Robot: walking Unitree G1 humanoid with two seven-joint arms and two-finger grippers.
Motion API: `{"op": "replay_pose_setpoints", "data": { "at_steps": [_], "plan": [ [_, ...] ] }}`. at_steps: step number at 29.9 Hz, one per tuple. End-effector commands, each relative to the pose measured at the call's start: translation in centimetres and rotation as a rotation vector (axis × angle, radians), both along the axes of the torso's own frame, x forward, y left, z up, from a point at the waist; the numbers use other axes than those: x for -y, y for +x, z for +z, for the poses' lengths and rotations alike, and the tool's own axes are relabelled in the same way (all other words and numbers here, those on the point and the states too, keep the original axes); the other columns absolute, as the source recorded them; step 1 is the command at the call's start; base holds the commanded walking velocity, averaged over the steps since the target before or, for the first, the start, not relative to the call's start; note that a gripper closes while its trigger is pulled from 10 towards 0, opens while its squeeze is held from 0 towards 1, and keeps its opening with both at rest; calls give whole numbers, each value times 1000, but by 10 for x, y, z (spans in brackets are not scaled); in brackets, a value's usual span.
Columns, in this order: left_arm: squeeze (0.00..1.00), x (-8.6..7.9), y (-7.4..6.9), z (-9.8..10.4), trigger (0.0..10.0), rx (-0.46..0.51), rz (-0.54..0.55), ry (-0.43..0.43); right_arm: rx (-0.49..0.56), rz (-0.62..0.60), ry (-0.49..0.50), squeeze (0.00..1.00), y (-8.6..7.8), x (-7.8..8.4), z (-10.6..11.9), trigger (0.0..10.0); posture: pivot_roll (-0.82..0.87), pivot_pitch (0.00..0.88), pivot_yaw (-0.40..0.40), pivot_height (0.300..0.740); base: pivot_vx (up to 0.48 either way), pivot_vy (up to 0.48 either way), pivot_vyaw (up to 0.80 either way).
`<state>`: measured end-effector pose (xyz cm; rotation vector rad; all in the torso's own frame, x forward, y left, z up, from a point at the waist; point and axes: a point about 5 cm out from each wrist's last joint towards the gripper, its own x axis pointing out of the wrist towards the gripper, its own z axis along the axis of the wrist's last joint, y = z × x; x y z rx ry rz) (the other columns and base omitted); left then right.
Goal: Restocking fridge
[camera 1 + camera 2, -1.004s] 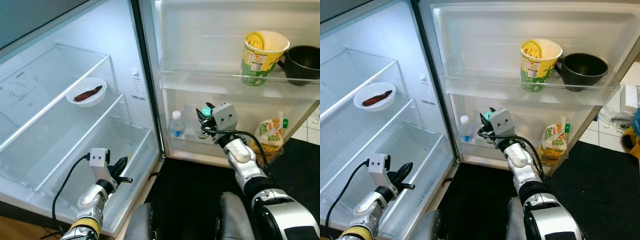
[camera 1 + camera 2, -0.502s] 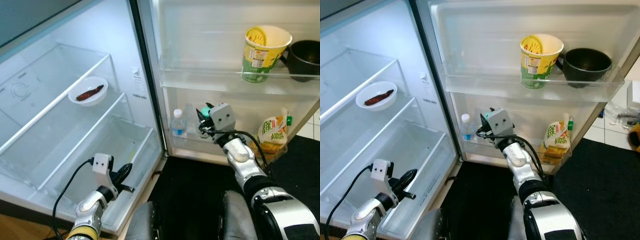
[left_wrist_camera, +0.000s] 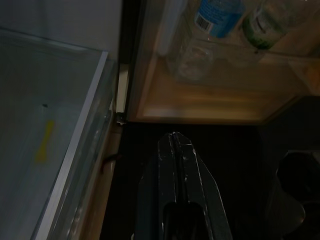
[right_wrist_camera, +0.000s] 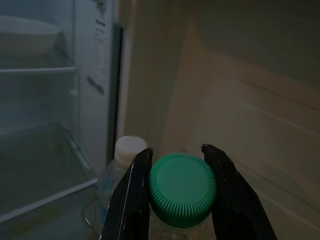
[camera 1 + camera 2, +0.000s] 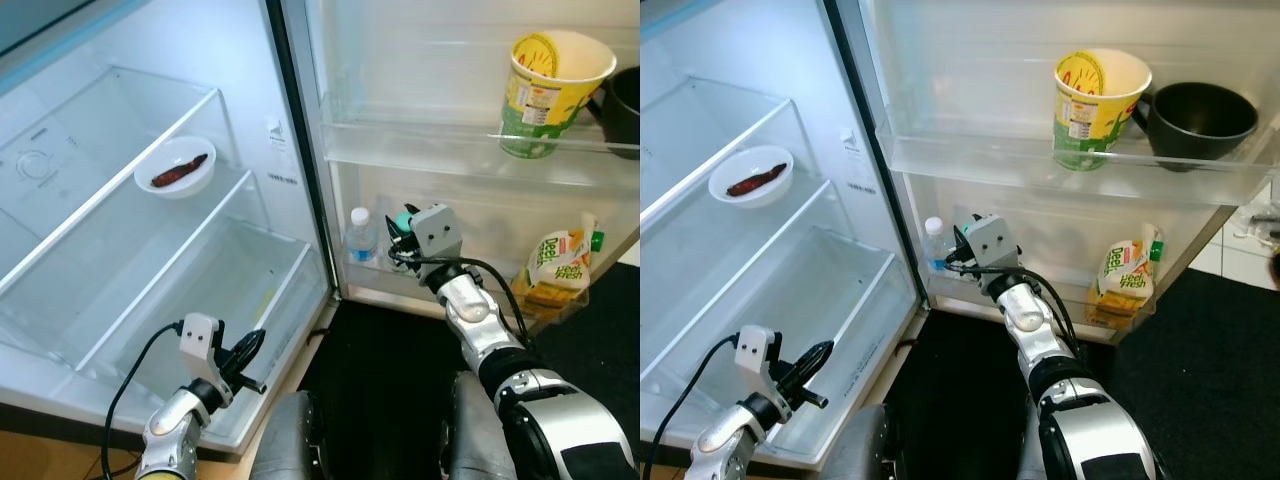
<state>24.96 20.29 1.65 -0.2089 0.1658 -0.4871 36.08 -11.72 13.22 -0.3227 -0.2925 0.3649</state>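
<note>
Open fridge door shelf point(image 5: 400, 283), right gripper point(image 4: 175, 192) clamping green-capped bottle point(image 4: 182, 189), left gripper point(image 3: 172, 150) closed.

Cup point(image 5: 548, 90) and bowl point(image 5: 1203, 122) on door shelf point(image 5: 1060, 167) above bottles point(image 5: 361, 236)

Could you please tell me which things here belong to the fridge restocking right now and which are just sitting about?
In hand:
green-capped bottle, gripped at the cap by the right tool
lower door shelf, where it is going
white-capped bottle beside it

Sitting about:
noodle cup
black bowl
snack bag
dish
left tool, idle
</note>
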Motion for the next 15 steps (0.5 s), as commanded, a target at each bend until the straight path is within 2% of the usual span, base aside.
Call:
{"op": "replay_pose_setpoints", "data": {
  "at_steps": [1,2,3,4,6,8,10,15],
  "plan": [
    [0,4,-5,-4,10000,-24,-10,-12,59,12,-56,0,0,-2,6,10000,128,258,129,551,0,0,0],
    [0,4,-5,-4,10000,-24,-10,-12,59,12,-56,0,0,-2,6,10000,128,258,129,551,0,0,0],
    [0,7,-4,-3,10000,-23,-23,-15,112,-17,-125,0,1,5,11,10000,122,254,132,551,0,0,0],
    [0,7,-4,-3,10000,-23,-23,-15,112,-17,-125,0,1,5,11,10000,122,254,132,551,0,0,0],
    [0,9,-3,-2,10000,-24,-29,-16,149,-43,-185,0,3,11,15,10000,118,250,132,551,0,0,0],
    [0,9,-3,-2,10000,-24,-29,-16,149,-43,-185,0,3,11,15,10000,118,250,132,551,0,0,0],
    [0,11,-1,0,10000,-24,-32,-20,179,-79,-271,0,5,20,18,10000,115,241,133,551,0,0,0],
    [0,12,1,2,10000,-24,-35,-23,191,-118,-306,0,6,30,19,10000,106,231,135,551,0,0,0]
  ]
}}
